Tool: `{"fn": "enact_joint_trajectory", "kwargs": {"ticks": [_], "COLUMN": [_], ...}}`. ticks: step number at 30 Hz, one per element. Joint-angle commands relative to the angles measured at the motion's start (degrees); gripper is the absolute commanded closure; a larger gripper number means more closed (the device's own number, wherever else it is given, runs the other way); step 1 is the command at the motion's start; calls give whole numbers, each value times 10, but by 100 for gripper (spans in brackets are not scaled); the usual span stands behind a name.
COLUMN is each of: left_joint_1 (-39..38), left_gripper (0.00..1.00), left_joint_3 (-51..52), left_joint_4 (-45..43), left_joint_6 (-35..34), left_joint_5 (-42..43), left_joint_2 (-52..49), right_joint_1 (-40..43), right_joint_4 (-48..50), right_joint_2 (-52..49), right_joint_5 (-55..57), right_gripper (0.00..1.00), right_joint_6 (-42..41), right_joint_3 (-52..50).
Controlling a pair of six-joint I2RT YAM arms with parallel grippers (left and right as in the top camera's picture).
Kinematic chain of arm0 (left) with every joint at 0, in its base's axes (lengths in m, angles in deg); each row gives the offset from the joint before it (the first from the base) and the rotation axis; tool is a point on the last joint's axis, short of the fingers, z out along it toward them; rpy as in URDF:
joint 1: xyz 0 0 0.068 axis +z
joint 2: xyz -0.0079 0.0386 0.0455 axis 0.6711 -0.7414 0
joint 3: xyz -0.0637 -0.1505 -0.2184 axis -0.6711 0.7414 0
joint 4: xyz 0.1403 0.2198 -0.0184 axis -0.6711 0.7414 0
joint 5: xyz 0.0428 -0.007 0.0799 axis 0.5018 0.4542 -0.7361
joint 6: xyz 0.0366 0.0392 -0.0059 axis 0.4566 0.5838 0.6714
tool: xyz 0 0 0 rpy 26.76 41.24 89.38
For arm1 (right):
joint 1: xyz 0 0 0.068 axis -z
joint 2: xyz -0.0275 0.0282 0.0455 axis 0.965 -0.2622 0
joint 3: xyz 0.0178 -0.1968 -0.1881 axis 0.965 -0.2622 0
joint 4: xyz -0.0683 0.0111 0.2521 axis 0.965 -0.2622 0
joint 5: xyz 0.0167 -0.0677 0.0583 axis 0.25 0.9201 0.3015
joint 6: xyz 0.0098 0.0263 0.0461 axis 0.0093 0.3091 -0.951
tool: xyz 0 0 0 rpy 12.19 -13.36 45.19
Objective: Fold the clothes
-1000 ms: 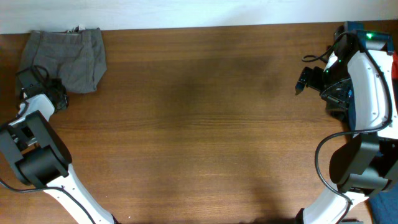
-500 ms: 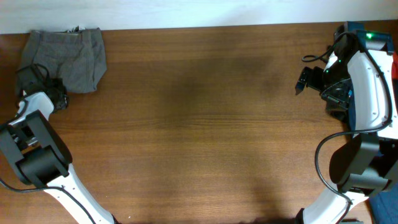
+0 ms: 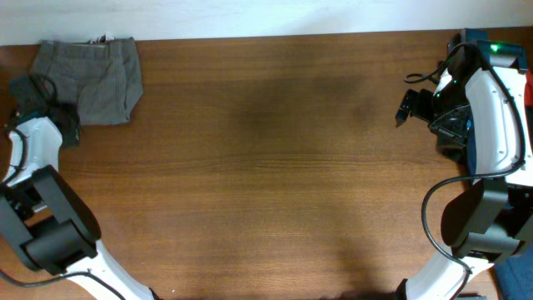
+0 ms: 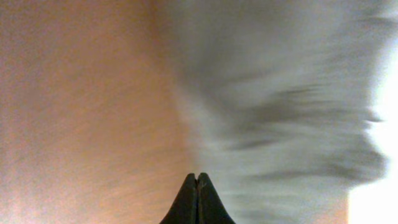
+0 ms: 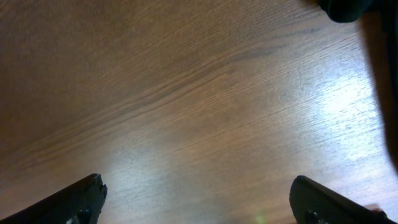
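The grey shorts (image 3: 93, 71) lie in a compact folded bundle at the table's far left corner, with a small white tag (image 3: 104, 38) at their far edge. My left gripper (image 3: 65, 123) is by the bundle's near left edge. In the left wrist view, which is blurred, its fingers (image 4: 198, 186) are pressed shut with nothing between them, bare wood on the left and the grey cloth (image 4: 280, 99) on the right. My right gripper (image 3: 404, 108) hangs open and empty at the far right, and its fingers (image 5: 199, 199) are spread wide over bare wood.
The wooden table (image 3: 266, 167) ends at a white wall along the far edge. A blue thing (image 3: 476, 36) and a red thing (image 3: 528, 83) sit at the right edge behind the right arm. Blue cloth (image 3: 516, 283) shows at the bottom right corner.
My left gripper and wrist have swung up and to the left along the shorts' left edge. The shorts have barely shifted. The right arm has not moved.
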Motion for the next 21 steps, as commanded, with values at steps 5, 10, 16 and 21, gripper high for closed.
{"fn": "enact_joint_trajectory", "kwargs": {"ticks": [5, 10, 16, 21], "left_joint_1": [-77, -108, -106, -105], "left_gripper": [99, 99, 99, 99], "left_joint_3": [-1, -1, -1, -1], "left_joint_4": [-200, -314, -376, -468], "left_joint_6": [358, 497, 497, 497], "left_joint_5": [-11, -23, -24, -68], "left_joint_2": [24, -10, -90, -161], "right_joint_1": [0, 0, 0, 0], "right_joint_4": [-3, -3, -11, -20], "right_joint_2": [2, 2, 2, 2], "right_joint_5": [-3, -3, -1, 1], "right_gripper": [1, 1, 1, 1], "right_joint_6": [3, 3, 10, 25], "right_joint_3": [0, 0, 0, 0]}}
